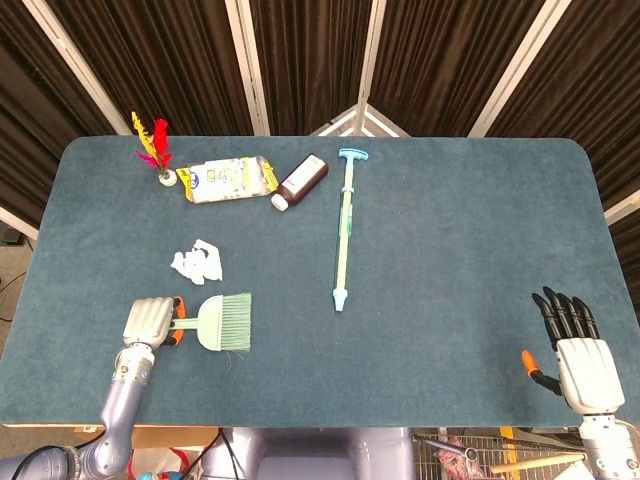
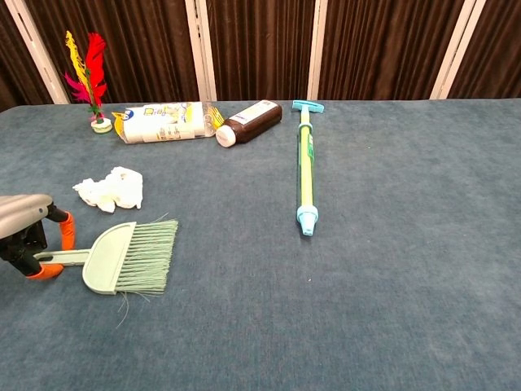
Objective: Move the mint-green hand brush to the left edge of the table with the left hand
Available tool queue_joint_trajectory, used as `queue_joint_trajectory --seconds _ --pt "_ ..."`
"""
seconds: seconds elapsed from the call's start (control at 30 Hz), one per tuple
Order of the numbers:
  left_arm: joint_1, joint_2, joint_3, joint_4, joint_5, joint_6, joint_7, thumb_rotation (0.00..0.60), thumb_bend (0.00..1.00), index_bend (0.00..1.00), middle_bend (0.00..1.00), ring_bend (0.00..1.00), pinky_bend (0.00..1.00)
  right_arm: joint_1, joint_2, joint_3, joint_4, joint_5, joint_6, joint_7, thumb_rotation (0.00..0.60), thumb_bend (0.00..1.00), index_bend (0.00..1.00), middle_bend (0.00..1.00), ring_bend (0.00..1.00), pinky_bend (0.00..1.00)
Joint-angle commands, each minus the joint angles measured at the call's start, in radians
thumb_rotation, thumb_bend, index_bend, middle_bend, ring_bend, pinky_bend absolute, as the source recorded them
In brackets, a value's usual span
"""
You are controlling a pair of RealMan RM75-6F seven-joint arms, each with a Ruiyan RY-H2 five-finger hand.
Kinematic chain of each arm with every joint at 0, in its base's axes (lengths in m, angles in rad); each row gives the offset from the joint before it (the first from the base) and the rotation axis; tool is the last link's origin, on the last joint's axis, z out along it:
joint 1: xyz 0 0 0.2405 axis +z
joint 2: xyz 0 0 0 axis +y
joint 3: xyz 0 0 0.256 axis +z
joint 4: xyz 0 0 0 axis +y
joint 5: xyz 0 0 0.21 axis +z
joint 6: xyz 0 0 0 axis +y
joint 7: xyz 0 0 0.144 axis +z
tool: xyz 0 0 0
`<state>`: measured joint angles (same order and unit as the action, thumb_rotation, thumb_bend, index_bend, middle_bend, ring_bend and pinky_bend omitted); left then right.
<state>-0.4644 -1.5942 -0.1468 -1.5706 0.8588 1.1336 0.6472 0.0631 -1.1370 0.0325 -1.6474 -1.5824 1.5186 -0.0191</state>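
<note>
The mint-green hand brush (image 1: 222, 322) (image 2: 130, 257) lies flat on the blue table near the front left, bristles pointing right and handle pointing left. My left hand (image 1: 149, 322) (image 2: 28, 236) sits over the handle's end. Its orange-tipped fingers (image 2: 66, 231) straddle the handle, one above and one below, with a gap still showing around it. The end of the handle is hidden under the palm. My right hand (image 1: 575, 345) rests at the front right corner with its fingers spread and nothing in it.
A crumpled white tissue (image 1: 198, 262) lies just behind the brush. Further back are a feather shuttlecock (image 1: 155, 150), a white packet (image 1: 228, 179), a brown bottle (image 1: 301, 180) and a long teal-and-yellow stick (image 1: 344, 228). The table's left edge (image 1: 30, 270) is to the left of my left hand.
</note>
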Motion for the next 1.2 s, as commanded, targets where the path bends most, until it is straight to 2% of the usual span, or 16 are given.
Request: queue_joint_trajectory --seconds 0.03,0.2,0.33,0.43,0.6,0.73,0.93,1.07,1.2 --pt "-0.005 0.033 -0.016 -0.055 0.031 0.03 -0.005 0.6 0.73 0.75 1.0 1.0 1.0 0.0 0.0 0.0 -0.001 0.0 0.001 0.001 0.6 0.38 0.0 0.0 0.0 0.0" --pt "-0.03 0.104 -0.051 -0.165 0.066 0.067 0.029 0.6 0.73 0.77 1.0 1.0 1.0 0.0 0.0 0.001 -0.002 0.001 -0.001 0.0 0.6 0.38 0.0 0.0 0.0 0.0" --pt "-0.078 0.143 -0.106 -0.235 0.033 0.079 0.093 0.6 0.74 0.77 1.0 1.0 1.0 0.0 0.001 0.001 -0.004 0.005 -0.002 0.002 0.6 0.38 0.0 0.0 0.0 0.0" --pt "-0.121 0.146 -0.144 -0.243 -0.018 0.073 0.137 0.6 0.74 0.77 1.0 1.0 1.0 0.0 0.001 0.002 -0.005 0.009 -0.005 0.005 0.6 0.38 0.0 0.0 0.0 0.0" --pt "-0.216 0.113 -0.178 -0.167 -0.137 0.041 0.239 0.6 0.74 0.77 1.0 1.0 1.0 0.001 0.004 0.004 -0.01 0.024 -0.016 0.014 0.6 0.38 0.0 0.0 0.0 0.0" --pt "-0.266 0.077 -0.173 -0.081 -0.207 0.016 0.282 0.6 0.74 0.78 1.0 1.0 1.0 0.002 0.005 0.006 -0.01 0.032 -0.021 0.018 0.6 0.38 0.0 0.0 0.0 0.0" --pt "-0.284 0.053 -0.141 0.023 -0.246 -0.001 0.279 0.6 0.74 0.78 1.0 1.0 1.0 0.0 0.008 0.005 -0.014 0.036 -0.022 0.022 0.6 0.38 0.0 0.0 0.0 0.0" --pt "-0.267 0.07 -0.113 0.067 -0.261 -0.007 0.261 0.6 0.75 0.78 1.0 1.0 1.0 -0.002 0.009 0.002 -0.019 0.031 -0.02 0.02 0.6 0.38 0.0 0.0 0.0 0.0" --pt "-0.217 0.138 -0.069 0.072 -0.242 0.008 0.221 0.6 0.75 0.78 1.0 1.0 1.0 -0.005 0.011 -0.005 -0.022 0.02 -0.017 0.014 0.6 0.38 0.0 0.0 0.0 0.0"
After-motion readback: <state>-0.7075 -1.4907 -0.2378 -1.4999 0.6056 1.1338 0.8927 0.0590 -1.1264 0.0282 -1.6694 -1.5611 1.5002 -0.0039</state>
